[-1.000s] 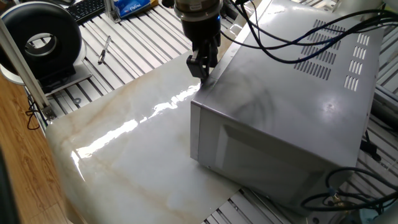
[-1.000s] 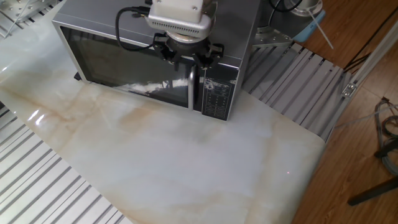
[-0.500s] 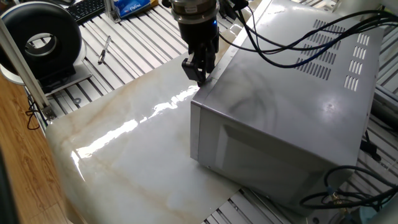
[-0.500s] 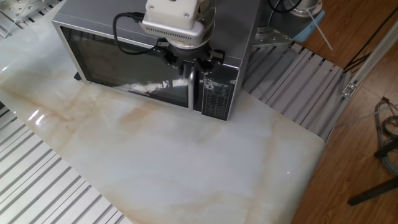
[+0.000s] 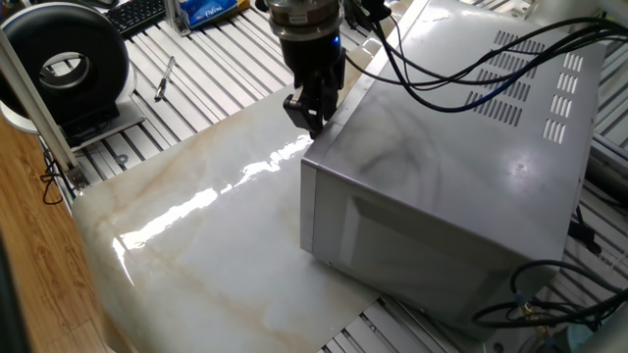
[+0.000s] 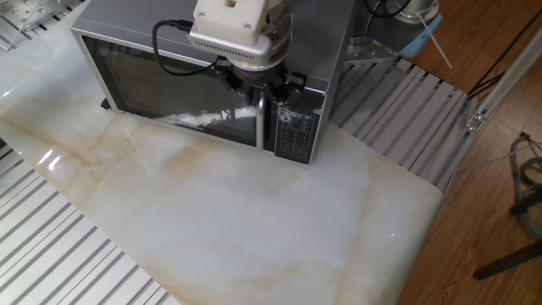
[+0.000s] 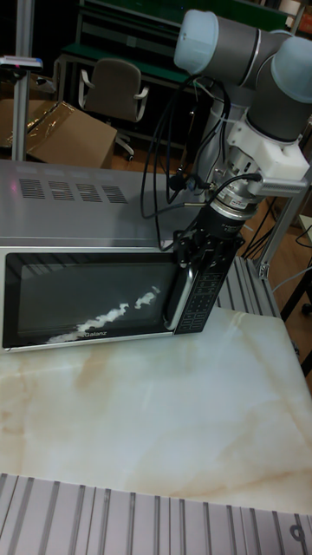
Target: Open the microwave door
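The microwave (image 5: 461,176) (image 6: 326,34) (image 7: 78,212) stands at the back of a pale marble-look board. Its door (image 6: 169,89) (image 7: 87,299), with a dark window, looks flush with the casing. In one fixed view the door faces away and is hidden. My gripper (image 5: 309,114) (image 6: 258,91) (image 7: 201,256) points down at the top of the silver vertical door handle (image 6: 259,123) (image 7: 180,303), beside the control panel (image 6: 294,131). Its fingers look partly open around the handle's top end.
The marble-look board (image 5: 196,226) (image 6: 254,220) lies on a slatted metal table. A black ring-shaped device (image 5: 69,64), a pen (image 5: 165,78) and a keyboard (image 5: 137,12) lie beyond the board. Black cables (image 5: 471,59) drape over the microwave's top. A chair (image 7: 113,91) stands behind.
The gripper has shifted a little outward from the microwave's front, staying at the handle. The door shows no clear swing.
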You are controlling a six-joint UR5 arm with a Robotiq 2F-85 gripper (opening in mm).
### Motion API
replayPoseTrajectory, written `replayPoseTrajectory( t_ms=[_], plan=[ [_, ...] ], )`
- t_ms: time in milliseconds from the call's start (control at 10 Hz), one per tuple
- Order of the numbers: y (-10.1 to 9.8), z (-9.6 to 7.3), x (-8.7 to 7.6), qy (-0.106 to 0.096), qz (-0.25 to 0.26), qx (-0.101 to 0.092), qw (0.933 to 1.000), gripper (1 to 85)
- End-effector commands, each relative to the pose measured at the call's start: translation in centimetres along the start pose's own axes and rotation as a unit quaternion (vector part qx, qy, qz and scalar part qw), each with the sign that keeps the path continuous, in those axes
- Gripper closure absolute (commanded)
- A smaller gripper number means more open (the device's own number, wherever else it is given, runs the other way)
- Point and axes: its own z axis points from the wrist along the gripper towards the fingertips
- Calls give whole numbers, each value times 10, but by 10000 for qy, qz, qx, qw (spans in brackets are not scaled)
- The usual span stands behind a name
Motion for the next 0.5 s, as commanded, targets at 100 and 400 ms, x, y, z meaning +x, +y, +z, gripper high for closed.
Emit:
replayPoseTrajectory(
  t_ms=[100, 400],
  plan=[
    [2, 5, -4, -1, 81, -71, 9999, 437],
    [1, 10, -4, 41, 176, -70, 9998, 457]
  ],
)
